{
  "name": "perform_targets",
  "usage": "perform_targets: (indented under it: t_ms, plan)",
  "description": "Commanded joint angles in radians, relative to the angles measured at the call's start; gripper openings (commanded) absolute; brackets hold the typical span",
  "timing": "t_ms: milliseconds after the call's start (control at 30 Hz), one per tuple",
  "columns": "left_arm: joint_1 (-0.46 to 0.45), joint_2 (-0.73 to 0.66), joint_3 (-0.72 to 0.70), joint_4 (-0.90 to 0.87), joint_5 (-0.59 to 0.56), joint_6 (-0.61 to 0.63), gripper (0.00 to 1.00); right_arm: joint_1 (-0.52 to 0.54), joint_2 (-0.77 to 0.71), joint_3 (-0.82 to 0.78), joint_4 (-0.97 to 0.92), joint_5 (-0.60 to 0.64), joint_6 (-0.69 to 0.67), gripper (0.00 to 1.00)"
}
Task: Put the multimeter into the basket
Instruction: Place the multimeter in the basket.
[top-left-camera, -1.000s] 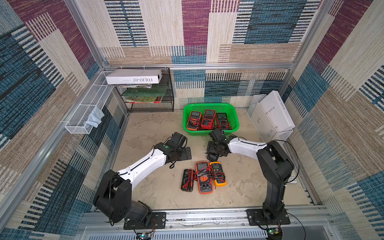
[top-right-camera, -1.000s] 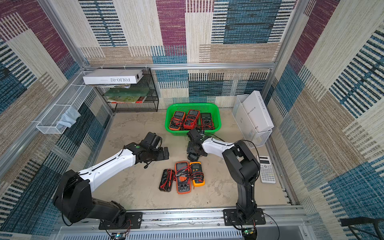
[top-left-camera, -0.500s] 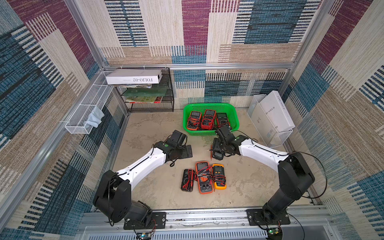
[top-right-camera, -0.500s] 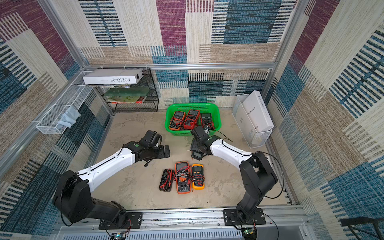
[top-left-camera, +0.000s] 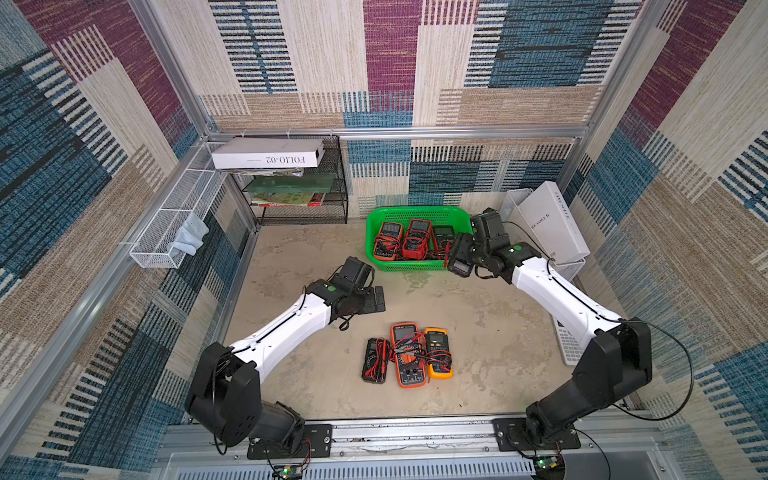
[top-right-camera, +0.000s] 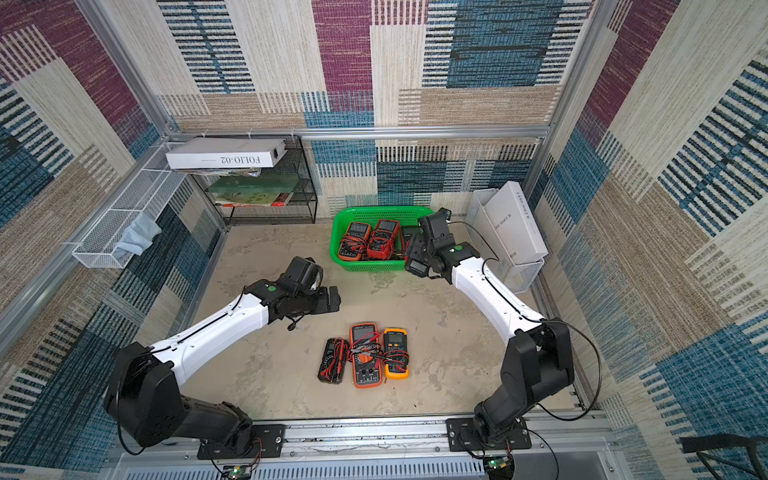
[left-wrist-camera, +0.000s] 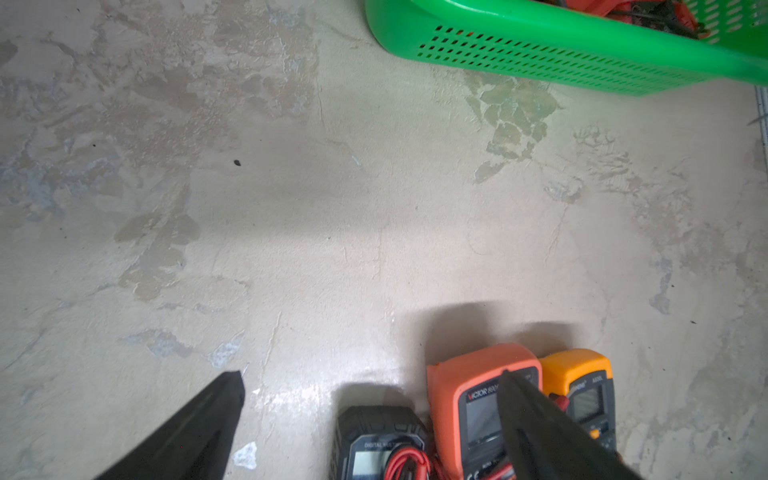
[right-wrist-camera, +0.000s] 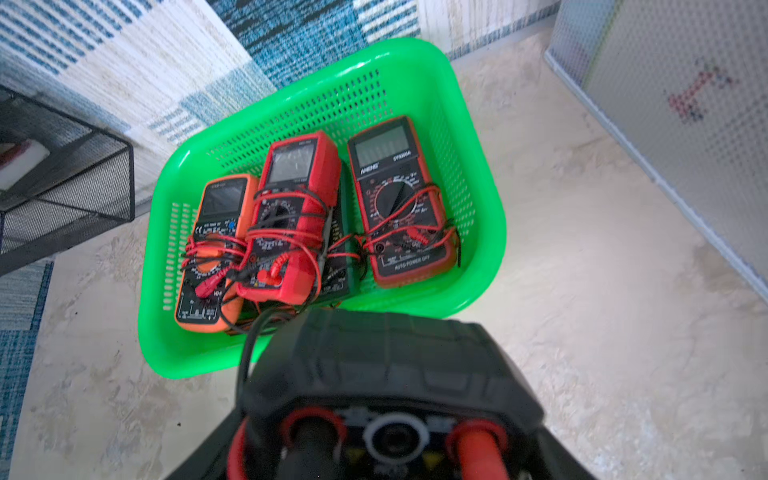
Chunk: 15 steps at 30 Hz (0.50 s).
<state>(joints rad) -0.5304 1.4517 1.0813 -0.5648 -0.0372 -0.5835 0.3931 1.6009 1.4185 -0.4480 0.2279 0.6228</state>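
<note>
The bright green basket stands at the back of the floor and holds several multimeters: an orange one, a red one and a dark one with a red edge. My right gripper is shut on a black multimeter, held in the air just outside the basket's near right corner. Three more multimeters lie side by side on the floor: black, orange, yellow. My left gripper hangs open and empty just behind them.
A black mesh rack with books and a white box stands at the back left. A white wire bin hangs on the left wall. A white mesh bin with a white box stands right of the basket. A calculator lies by the right wall.
My right arm has swung right and back with the black multimeter, from mid-floor to the basket's near right corner. The left arm has stayed where it was, open.
</note>
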Motion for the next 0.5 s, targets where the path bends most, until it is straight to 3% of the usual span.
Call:
perform_targets:
  t_ms: [0,467]
  plan:
    - [-0.001,0.008,0.007,-0.010,0.000,0.002,1.00,-0.033,0.059,0.076,0.025,-0.063,-0.072,0.66]
    - [-0.005,0.026,0.031,-0.034,0.013,-0.005,1.00,-0.083,0.481,0.458,-0.029,-0.085,-0.256,0.66]
